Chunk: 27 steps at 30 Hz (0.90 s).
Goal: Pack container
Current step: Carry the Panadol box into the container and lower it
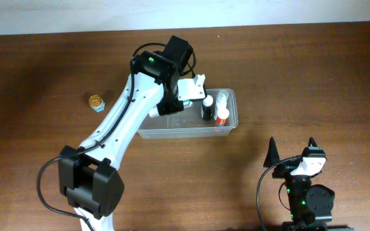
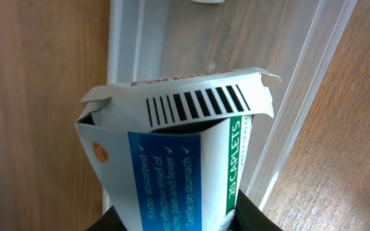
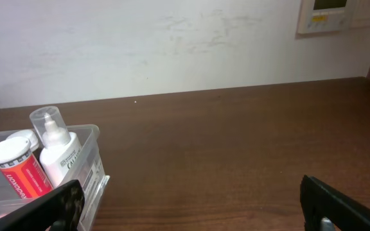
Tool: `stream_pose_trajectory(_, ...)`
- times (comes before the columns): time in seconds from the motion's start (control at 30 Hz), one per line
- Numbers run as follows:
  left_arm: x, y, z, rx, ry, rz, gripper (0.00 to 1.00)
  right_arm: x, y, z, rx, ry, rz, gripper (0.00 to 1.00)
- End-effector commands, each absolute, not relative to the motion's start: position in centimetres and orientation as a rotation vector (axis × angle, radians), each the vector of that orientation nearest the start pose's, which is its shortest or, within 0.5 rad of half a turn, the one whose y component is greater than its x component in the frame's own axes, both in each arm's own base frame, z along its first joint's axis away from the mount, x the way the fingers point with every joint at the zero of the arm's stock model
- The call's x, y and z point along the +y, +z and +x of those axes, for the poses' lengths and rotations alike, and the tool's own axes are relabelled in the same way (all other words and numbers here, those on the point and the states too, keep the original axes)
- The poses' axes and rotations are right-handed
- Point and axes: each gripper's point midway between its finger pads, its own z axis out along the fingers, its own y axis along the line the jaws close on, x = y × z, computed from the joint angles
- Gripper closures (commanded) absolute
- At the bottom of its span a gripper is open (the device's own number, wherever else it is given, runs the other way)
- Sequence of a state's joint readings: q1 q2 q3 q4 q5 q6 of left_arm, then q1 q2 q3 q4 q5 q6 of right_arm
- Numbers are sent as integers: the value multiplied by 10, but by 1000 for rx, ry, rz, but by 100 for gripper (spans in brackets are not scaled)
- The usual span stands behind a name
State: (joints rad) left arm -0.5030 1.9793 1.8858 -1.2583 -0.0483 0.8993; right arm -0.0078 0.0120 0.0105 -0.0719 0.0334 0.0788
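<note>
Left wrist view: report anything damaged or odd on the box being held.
The caplet box in the left gripper is crushed at its top end: the barcode flap stands open and buckled, leaving a dark gap. It hangs over the container.

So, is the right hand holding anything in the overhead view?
No, the right hand is open with nothing between its fingers, well apart from the container.
</note>
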Motion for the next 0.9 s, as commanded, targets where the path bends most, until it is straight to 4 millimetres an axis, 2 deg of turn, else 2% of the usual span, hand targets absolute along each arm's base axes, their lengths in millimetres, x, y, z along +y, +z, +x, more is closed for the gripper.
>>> stream_pose_trajectory(0.0, -204, 122, 377, 2233, 76, 1984, 73, -10, 156, 246, 1645, 18, 105, 2)
stream_pose_trajectory(0.2, -205, 96, 378, 2265, 57, 2030, 71, -10, 156, 246, 1645, 18, 105, 2)
stream_pose_trajectory(0.27, -205, 86, 378, 2280, 50, 2044, 67, -10, 156, 246, 1645, 18, 105, 2)
stream_pose_trajectory(0.47, -205, 56, 375, 2330, 26, 2097, 61, -10, 156, 246, 1645, 18, 105, 2)
stream_pose_trajectory(0.57, -205, 53, 375, 2332, 25, 2101, 56, -10, 156, 246, 1645, 18, 105, 2)
stream_pose_trajectory(0.7, -207, 53, 375, 2324, 27, 2102, 44, -10, 156, 246, 1645, 18, 105, 2)
stream_pose_trajectory(0.87, -210, 53, 377, 2311, 33, 2098, 39, -10, 156, 246, 1645, 18, 105, 2)
